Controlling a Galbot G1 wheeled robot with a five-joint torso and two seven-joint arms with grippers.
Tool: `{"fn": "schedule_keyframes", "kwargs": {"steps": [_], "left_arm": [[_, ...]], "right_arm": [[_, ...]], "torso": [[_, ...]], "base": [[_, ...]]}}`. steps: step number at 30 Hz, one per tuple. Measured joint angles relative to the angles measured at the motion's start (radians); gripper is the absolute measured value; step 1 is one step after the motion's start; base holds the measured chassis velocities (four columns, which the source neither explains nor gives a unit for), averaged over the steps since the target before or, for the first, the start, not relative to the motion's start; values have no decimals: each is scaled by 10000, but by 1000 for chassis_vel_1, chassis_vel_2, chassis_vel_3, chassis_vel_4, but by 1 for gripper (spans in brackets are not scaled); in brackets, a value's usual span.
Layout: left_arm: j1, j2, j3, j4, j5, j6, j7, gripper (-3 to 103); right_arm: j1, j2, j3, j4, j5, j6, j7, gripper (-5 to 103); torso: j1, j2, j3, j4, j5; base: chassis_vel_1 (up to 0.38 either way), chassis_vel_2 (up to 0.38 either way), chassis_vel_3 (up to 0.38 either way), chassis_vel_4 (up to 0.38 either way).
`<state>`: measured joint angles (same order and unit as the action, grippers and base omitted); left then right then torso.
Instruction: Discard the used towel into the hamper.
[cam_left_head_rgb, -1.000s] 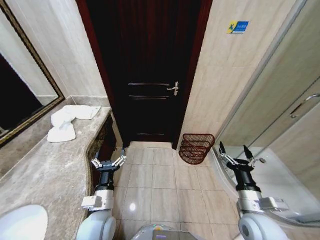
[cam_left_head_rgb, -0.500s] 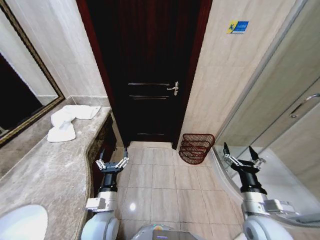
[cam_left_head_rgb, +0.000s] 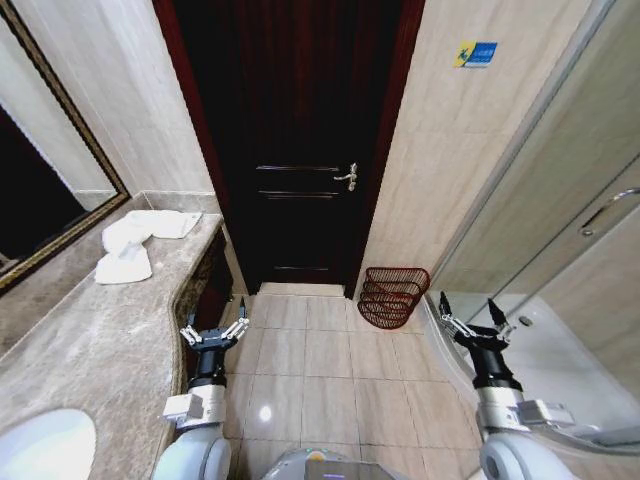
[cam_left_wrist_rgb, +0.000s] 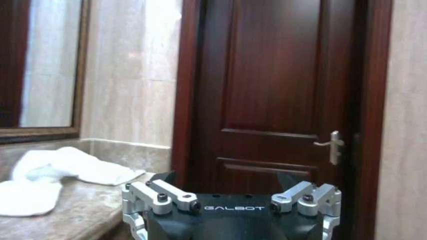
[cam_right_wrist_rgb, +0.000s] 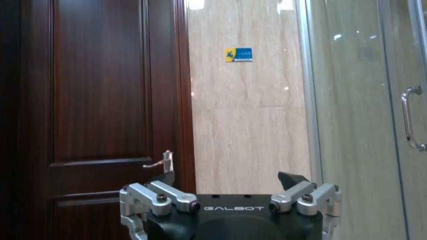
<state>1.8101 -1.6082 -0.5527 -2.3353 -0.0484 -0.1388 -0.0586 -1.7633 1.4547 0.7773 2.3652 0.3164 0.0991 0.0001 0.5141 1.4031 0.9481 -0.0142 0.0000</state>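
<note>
"GALBOT" stands in pale letters on the black left gripper body (cam_left_wrist_rgb: 230, 207) and right gripper body (cam_right_wrist_rgb: 230, 208).

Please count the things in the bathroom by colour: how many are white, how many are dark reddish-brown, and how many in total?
White: 2, the towel on the counter and the sink.
Dark reddish-brown: 2, the hamper and the door.
Total: 4
</note>
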Motion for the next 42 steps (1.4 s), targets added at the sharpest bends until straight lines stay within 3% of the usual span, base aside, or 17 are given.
{"fn": "schedule_keyframes", "kwargs": {"steps": [2,5,14,23,42], "left_arm": [[-1,1,1,11,-11,-88,109,100],[-9,1,-93,59,-222,-929,1141,101],[17,1,29,32,-46,-1115,906,96],[32,1,35,-15,52,-1123,761,100],[-32,1,57,41,49,-1096,426,100]], "right_arm": [[-1,0,-5,21,-12,-13,8,100],[-57,100,-130,211,-211,-274,39,100],[20,122,-205,344,-224,-392,84,100],[-3,227,-241,366,-169,-259,-22,100],[-14,206,-247,408,-137,-162,-40,100]], "torso": [[0,0,0,0,0],[0,0,0,-1,0],[0,0,0,0,0],[-3,1,-1,0,1],[1,0,1,-1,-1]], "base": [[0,0,0,0],[0,0,0,0],[0,0,0,0],[-14,15,20,-16],[-181,179,182,-186]]}}
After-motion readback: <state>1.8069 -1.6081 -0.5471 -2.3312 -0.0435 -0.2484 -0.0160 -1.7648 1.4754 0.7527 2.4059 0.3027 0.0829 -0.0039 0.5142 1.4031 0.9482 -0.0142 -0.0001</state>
